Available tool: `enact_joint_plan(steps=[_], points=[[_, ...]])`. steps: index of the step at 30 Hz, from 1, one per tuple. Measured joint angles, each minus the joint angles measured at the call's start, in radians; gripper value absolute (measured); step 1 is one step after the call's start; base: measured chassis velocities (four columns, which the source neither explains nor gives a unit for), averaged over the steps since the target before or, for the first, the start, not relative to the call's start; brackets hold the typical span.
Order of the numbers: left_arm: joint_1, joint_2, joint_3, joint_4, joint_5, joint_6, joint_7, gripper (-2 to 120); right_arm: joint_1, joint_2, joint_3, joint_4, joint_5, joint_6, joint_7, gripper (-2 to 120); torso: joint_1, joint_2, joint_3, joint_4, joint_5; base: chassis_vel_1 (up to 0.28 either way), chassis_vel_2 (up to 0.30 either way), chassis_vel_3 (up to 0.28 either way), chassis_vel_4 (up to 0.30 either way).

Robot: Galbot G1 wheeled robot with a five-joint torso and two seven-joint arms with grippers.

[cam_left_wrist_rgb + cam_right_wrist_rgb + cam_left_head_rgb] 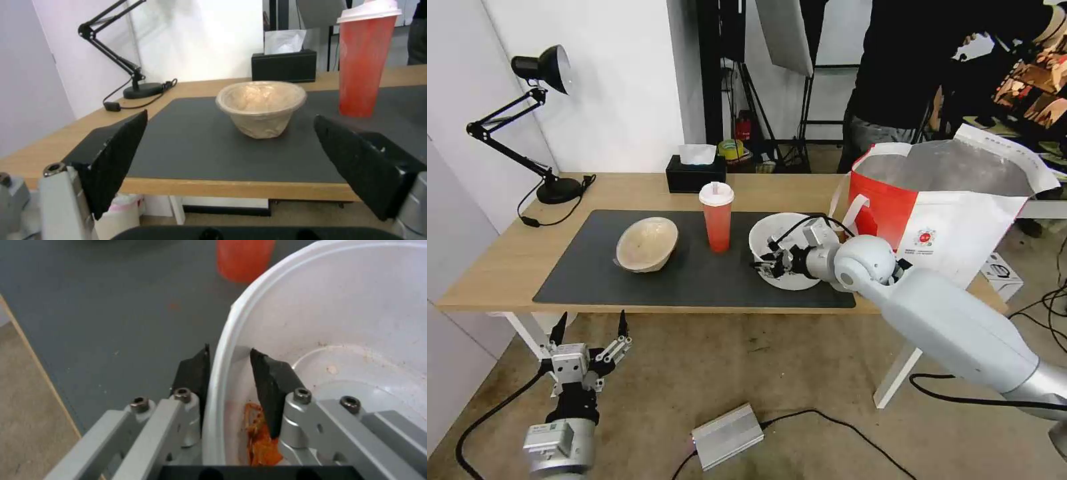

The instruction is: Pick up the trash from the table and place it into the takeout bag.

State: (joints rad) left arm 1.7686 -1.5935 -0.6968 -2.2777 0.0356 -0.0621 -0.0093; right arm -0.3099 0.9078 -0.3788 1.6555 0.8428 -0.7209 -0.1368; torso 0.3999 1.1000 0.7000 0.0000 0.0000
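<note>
the right gripper [768, 262] was at the white bowl [784, 233], which sat on the dark mat [694, 280] of the table [507, 267], between the red cup [717, 217] and the takeout bag [940, 220]. in the right wrist view its two pads straddled the bowl's rim [222, 350], one pad [193, 370] outside the wall and the other [269, 373] inside, above some orange-red scraps [260, 436] at the bottom. the jaws looked nearly closed on the rim; a thin gap seemed to remain at the inner pad, so i judged the pinch not quite firm, though this was hard to settle.

the left gripper [589, 333] hung parked below the table's front edge, its jaws spread wide and holding nothing. its wrist view looked across the mat at the beige bowl [261, 106], with the cup [365, 60] beyond it to one side, and the tissue box [284, 65] and lamp [129, 63] at the back.

the step in hand appeared to be the grasp of the first piece of trash; the cup and the beige bowl remained on the mat, and the bag stood open at the table's right end. the next move would call for a secure pinch on the thin rim, then a level lift so the scraps stayed inside, and enough height to clear the bag's near wall.
</note>
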Motion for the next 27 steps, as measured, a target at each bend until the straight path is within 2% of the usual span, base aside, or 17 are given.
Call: enact_joint_plan(steps=[12,14,27], points=[[0.006,0.0,0.0,-0.009,0.0,-0.001,0.0,100,-0.001,0.0,-0.003,0.007,0.011,0.0,0.012,7,0.0,0.0,0.0,0.0,0.0,0.0,0.0,0.0,0.0],[0.006,0.0,-0.002,-0.01,0.0,-0.001,0.0,100,-0.001,0.0,-0.004,0.01,0.018,0.0,0.016,0,0.0,0.0,0.0,-0.0001,0.0,0.0,0.0,0.0,0.0],[0.007,0.0,-0.004,-0.012,-0.002,-0.001,0.0,100,-0.003,-0.011,-0.001,0.042,0.044,0.0,0.051,0,0.0,0.0,0.0,0.0,0.0,0.0,0.0,0.0,0.0]])
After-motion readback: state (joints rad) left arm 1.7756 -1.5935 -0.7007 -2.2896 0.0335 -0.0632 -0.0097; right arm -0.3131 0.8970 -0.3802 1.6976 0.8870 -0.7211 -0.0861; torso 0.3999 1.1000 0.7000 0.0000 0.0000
